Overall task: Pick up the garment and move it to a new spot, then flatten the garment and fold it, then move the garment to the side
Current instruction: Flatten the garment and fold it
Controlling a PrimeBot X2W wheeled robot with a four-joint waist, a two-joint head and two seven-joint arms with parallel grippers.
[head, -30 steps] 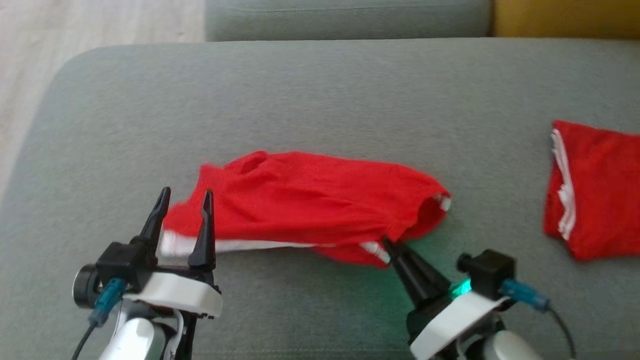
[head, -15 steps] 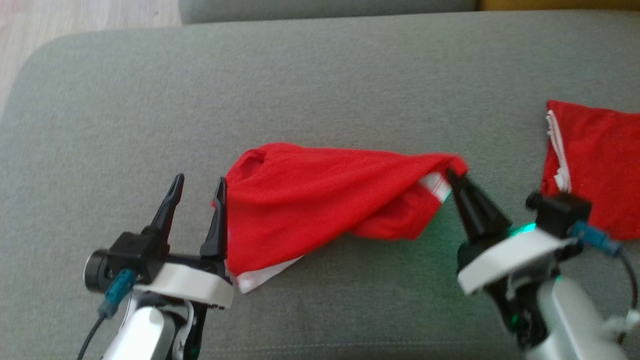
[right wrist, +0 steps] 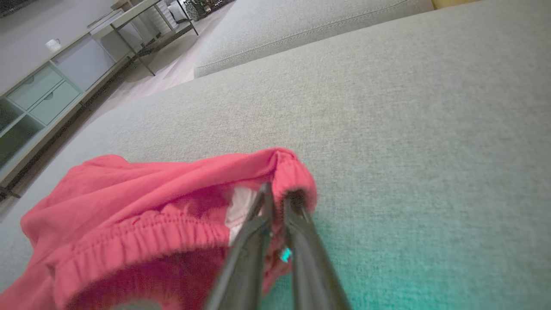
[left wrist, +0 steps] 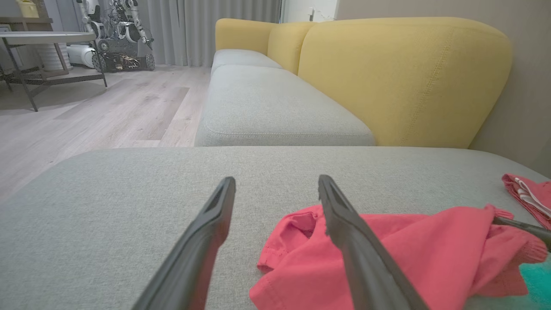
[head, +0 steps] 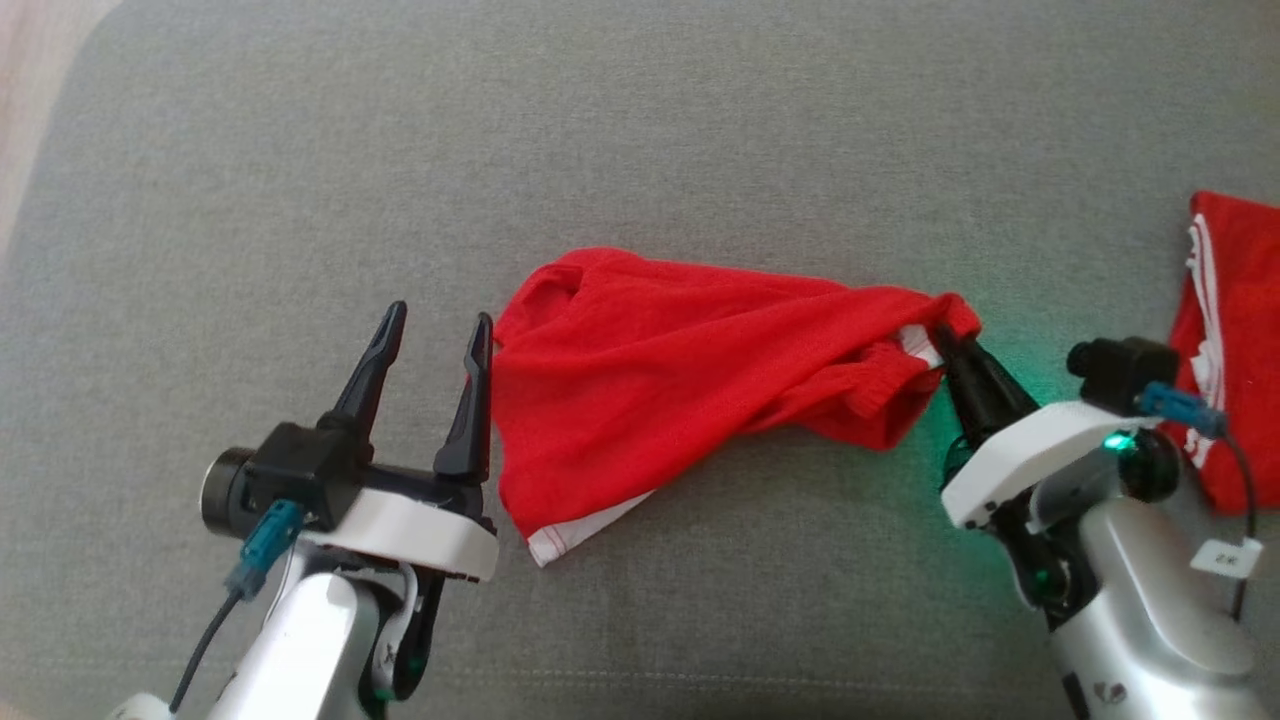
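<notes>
Right now the crumpled red fabric garment with white trim (head: 680, 370) lies near the middle of the grey upholstered sofa cushion (head: 300, 180), stretched into a wedge. Its wide, white-hemmed end sags toward the robot on the left. Its narrow elastic end is drawn to a point on the right and lifted slightly off the cushion.

The right gripper (head: 950, 345) has that narrow end: its two dark fingers are pressed together on the bunched waistband. In the right wrist view the red hem wraps over the fingertips of the right gripper (right wrist: 279, 193), with a patch of white showing just behind them. A green glow from the wrist tints the cushion under it.

The left gripper (head: 441, 312) stands with its jaws wide apart and nothing between them. Its inner finger is just beside the garment's left edge; whether it touches cannot be told.

A second red garment with white stripes (head: 1240, 330) lies at the far right of the cushion, well apart from the first and partly hidden behind the right wrist's camera.

In the left wrist view, a yellow padded backrest (left wrist: 400, 77) rises behind a second seat cushion beyond the first. A pale wood-plank floor (left wrist: 107, 107) stretches to the left, toward a metal-legged table (left wrist: 43, 38) and another wheeled robot (left wrist: 116, 34).
</notes>
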